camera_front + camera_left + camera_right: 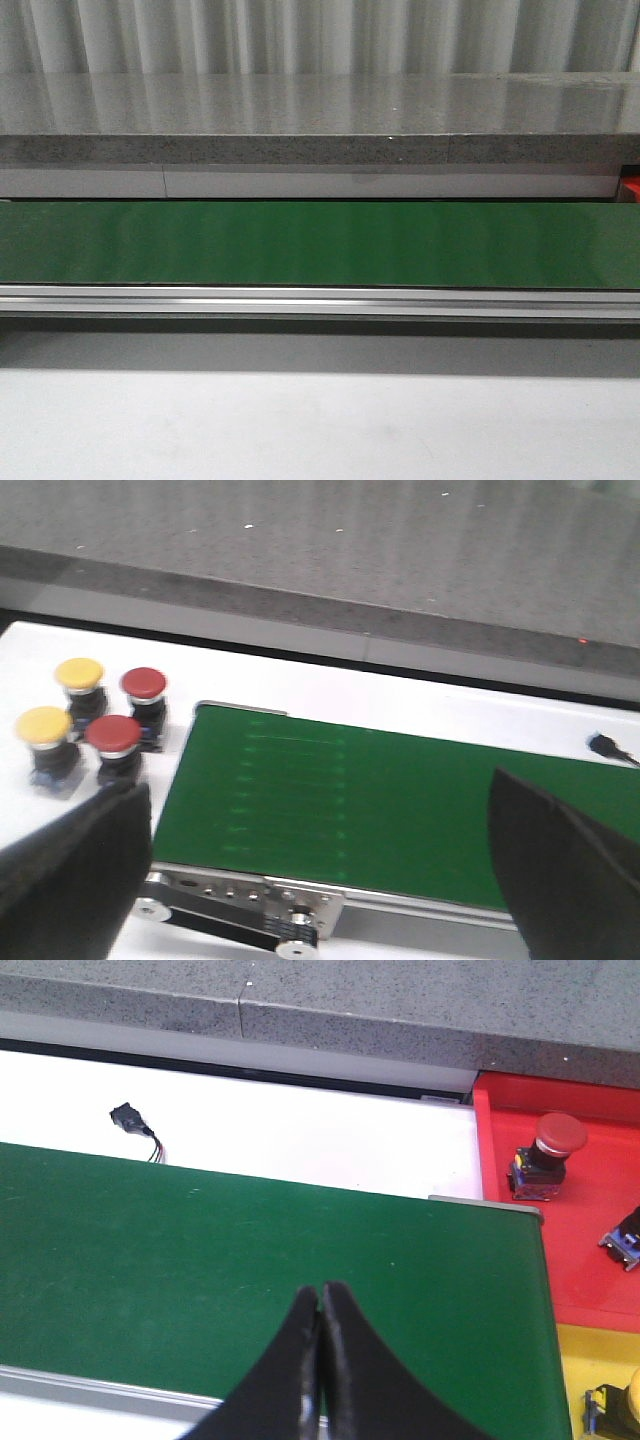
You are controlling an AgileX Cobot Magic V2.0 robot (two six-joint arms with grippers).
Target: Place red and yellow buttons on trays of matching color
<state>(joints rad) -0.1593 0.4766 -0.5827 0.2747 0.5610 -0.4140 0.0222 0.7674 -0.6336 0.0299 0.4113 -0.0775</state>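
A green conveyor belt (320, 245) runs left to right across the table, a grey stone ledge (320, 110) behind it. At its right end sits a red tray (580, 1210) holding an upright red button (545, 1155), with a yellow tray (595, 1360) on its near side carrying a yellow button (625, 1410) at the frame edge. Off the belt's left end, two yellow buttons (60, 705) and two red buttons (128, 720) stand clustered. The left gripper (320, 880) hangs spread wide and empty over the belt; the right gripper (320, 1305) is pinched closed on nothing.
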